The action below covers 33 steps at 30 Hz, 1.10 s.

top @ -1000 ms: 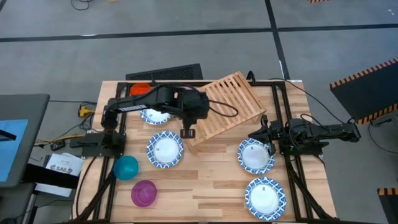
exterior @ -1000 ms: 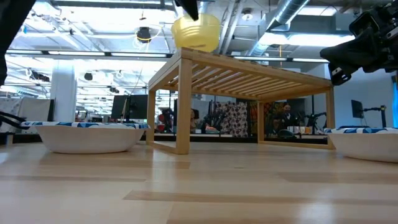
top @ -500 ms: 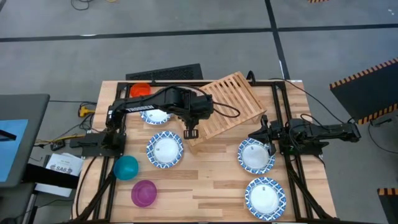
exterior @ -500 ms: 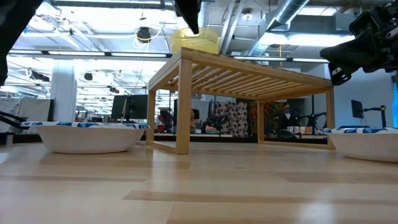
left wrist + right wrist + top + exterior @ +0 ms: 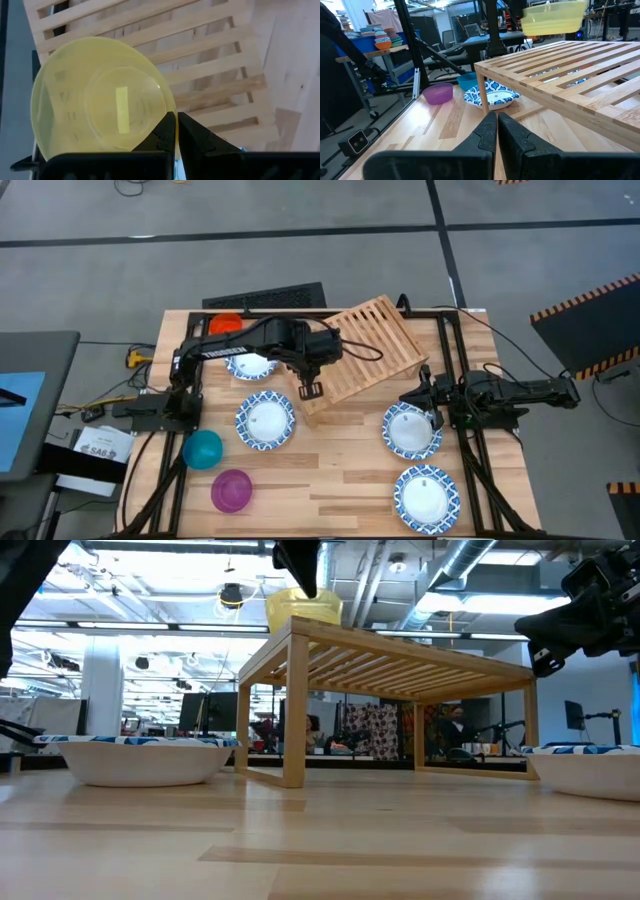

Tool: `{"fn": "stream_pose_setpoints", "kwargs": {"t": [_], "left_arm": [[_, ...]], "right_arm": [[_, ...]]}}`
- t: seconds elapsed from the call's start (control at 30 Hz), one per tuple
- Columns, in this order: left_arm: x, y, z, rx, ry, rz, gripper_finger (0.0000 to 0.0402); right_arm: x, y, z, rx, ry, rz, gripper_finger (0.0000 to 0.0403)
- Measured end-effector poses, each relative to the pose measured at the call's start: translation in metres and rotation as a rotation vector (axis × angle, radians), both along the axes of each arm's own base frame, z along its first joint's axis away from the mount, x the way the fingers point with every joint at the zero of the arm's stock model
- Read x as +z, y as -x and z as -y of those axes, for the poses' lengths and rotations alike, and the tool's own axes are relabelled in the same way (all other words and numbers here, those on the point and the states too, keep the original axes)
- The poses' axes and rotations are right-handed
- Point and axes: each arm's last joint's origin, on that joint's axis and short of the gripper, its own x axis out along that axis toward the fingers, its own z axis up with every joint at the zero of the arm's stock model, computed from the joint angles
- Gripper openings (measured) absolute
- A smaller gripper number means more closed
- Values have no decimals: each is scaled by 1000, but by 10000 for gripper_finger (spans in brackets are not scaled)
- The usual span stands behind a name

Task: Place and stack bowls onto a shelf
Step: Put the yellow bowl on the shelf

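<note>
The left gripper (image 5: 176,131) is clenched on the rim of the small, translucent yellow plastic bowl (image 5: 100,97), its 2 dark fingers pinching the thin wall at the edge nearest the wrist. In the low view the bowl hangs just above the near corner of the light wooden slatted shelf (image 5: 400,655), and whether its base touches the slats cannot be told from here.

To do this step well, my judgement is that the bowl should come down level and be set where its flat round base spans at least 2 slats, not over a gap, and a little inward from the shelf's edge. The plastic looks light and smooth, so a one-sided rim pinch could tip it on release; letting go only once the base sits flat seems safest, then lifting straight up so the fingers do not drag the rim.

Out from the left gripper, beside and below the shelf, lie 2 of the wide shallow white bowls with blue patterned rims (image 5: 265,421), glossy and ceramic-looking, 1 partly under the arm. Farther off on that side sit a teal plastic bowl (image 5: 203,448) and a purple plastic bowl (image 5: 231,490); an orange bowl (image 5: 226,323) shows behind the arm.

The right gripper (image 5: 497,120) waits well apart across the table, fingers pressed together on nothing, above another patterned bowl (image 5: 411,429).
</note>
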Motion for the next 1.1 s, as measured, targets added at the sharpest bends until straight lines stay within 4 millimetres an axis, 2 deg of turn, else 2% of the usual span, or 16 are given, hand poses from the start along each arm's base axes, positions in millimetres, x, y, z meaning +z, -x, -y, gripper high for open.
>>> {"fn": "stream_pose_setpoints", "kwargs": {"t": [0.13,0.33,0.5,1.1], "left_arm": [[-2,-1,5,17,-7,1,0],[-26,-2,4,41,-23,-46,0],[-25,-4,5,6,8,33,0],[-28,0,6,-15,56,-2,0]], "right_arm": [[0,0,0,0,0,0,44],[0,0,0,0,0,0,44],[0,0,0,0,0,0,44],[0,0,0,0,0,0,44]]}}
